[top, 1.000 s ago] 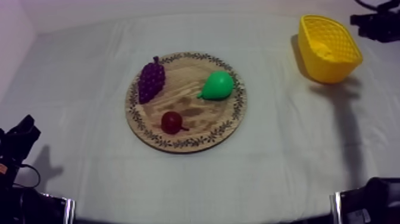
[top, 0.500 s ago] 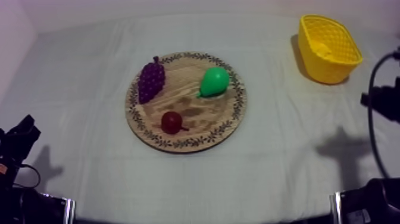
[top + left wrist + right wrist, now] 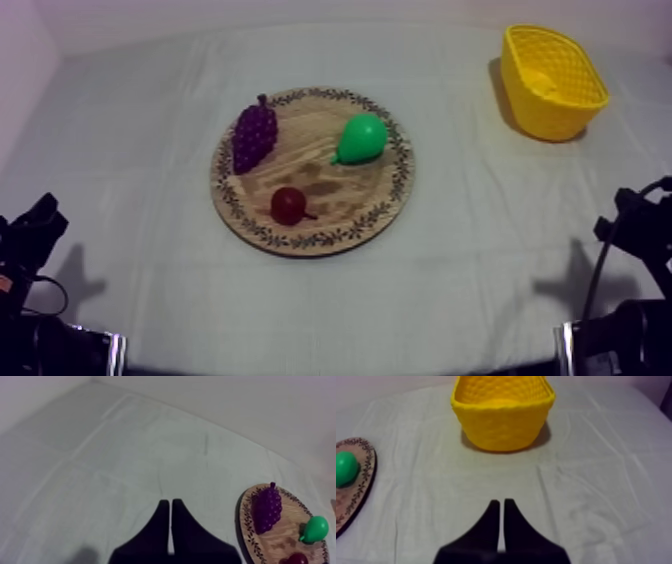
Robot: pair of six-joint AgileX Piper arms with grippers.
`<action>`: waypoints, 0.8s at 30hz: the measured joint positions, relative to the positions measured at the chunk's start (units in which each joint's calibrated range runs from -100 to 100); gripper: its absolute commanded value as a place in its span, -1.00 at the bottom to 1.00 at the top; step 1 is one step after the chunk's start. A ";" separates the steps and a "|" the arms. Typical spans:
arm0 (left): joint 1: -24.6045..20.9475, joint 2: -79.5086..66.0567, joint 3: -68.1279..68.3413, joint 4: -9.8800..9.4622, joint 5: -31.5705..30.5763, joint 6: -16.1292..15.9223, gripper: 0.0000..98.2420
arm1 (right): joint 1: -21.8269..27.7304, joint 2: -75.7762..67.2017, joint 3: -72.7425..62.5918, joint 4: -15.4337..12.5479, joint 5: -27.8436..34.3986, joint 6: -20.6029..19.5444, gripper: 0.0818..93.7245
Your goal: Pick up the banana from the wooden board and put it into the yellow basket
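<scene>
The yellow basket [image 3: 548, 118] stands at the far right of the table. A smooth yellow lump that looks like the banana [image 3: 543, 84] lies inside it. The round wooden board [image 3: 305, 152] in the middle carries a bunch of grapes [image 3: 254, 135], a green pear [image 3: 362, 140] and a small red fruit [image 3: 288, 205]. My right gripper [image 3: 501, 502] is shut on nothing, a narrow wedge over bare cloth a short way in front of the basket [image 3: 503, 423]. My left gripper [image 3: 167, 502] is also shut and empty, left of the board [image 3: 274, 540] and well apart from it.
My left arm [image 3: 30, 235] rests low at the left edge and my right arm [image 3: 638, 225] low at the right edge. Grey-white cloth stretches between the board and the basket. The pear [image 3: 345, 468] shows toward the board's far right side.
My right arm has pulled back from beside the basket at the upper right and come down to the lower right edge. The left arm and the fruit on the board have not moved, except the pear, which has shifted slightly toward the back.
</scene>
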 measured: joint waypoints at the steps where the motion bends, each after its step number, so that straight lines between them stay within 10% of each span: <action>1: 0.00 0.00 0.00 0.00 0.00 0.00 -1.00 | 0.07 -0.20 0.14 -0.79 -0.25 1.15 -0.99; 9: 0.00 0.00 0.00 0.00 0.00 0.00 -1.00 | 0.11 -0.26 0.26 -1.94 -1.52 8.56 -0.99; 24: 0.00 0.00 0.00 0.00 0.00 0.00 -1.00 | 0.18 -0.26 0.26 -2.12 -1.61 6.78 -0.99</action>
